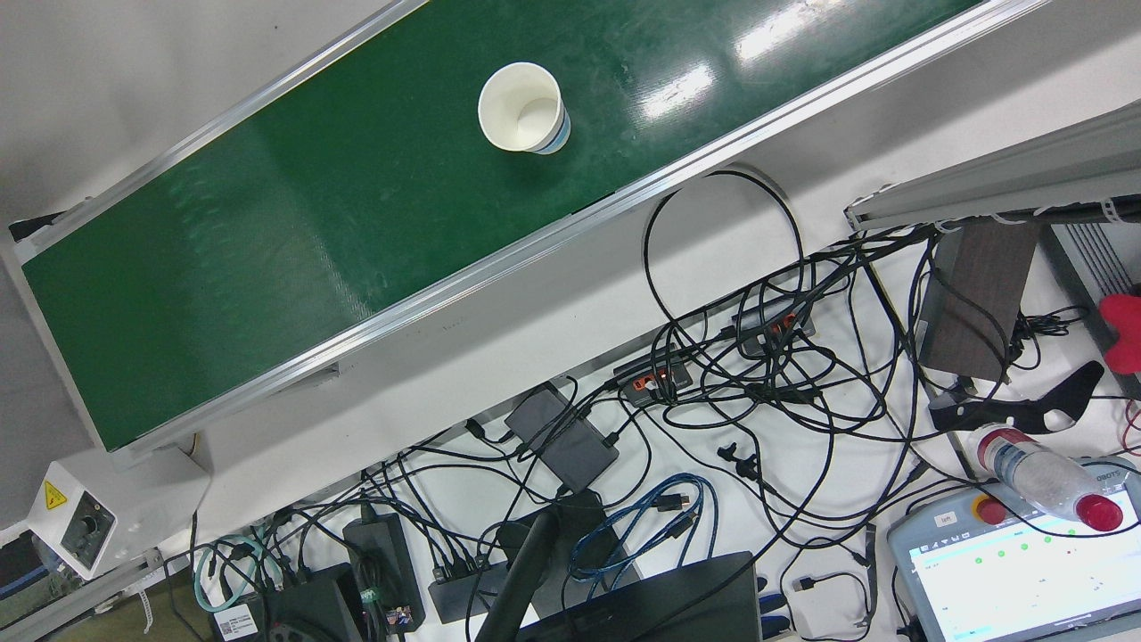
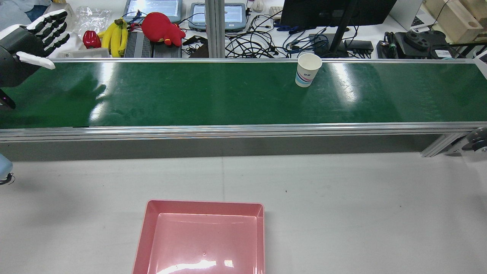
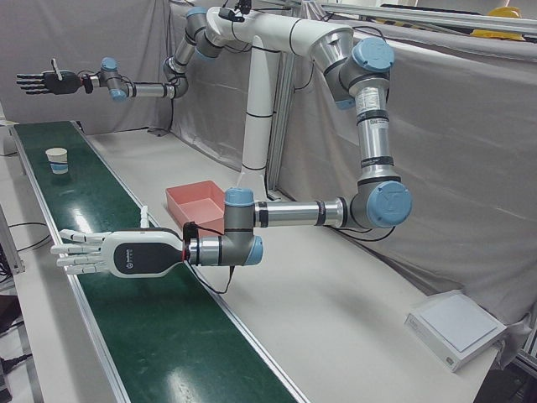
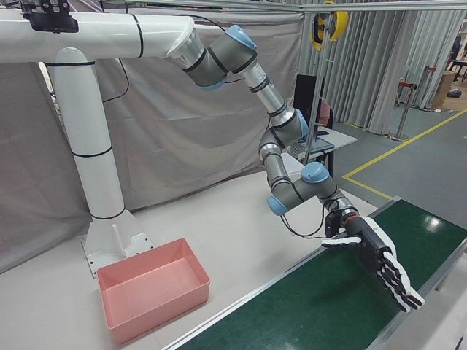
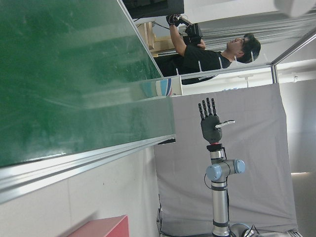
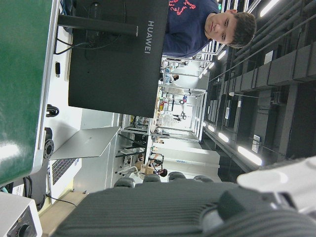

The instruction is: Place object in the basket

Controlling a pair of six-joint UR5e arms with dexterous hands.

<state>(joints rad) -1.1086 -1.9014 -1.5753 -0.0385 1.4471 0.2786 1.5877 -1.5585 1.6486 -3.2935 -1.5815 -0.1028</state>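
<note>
Paper cup (image 2: 307, 69) upright on the green conveyor belt (image 2: 228, 95), at its far edge, right of centre. Pink basket (image 2: 201, 238) empty on the table's near edge. Left hand (image 2: 32, 38) and right hand (image 3: 46, 82) hover over opposite belt ends, fingers spread, holding nothing. Risk: the light cup tips or crushes under a firm grasp.

"HUAWEI" — on the monitor (image 6: 118, 54) back.

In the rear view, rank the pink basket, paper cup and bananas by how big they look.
1. pink basket, clearly largest, though it is also nearest the camera and cut off at the bottom.
2. bananas and paper cup: similar in apparent size; too close to rank.
</note>
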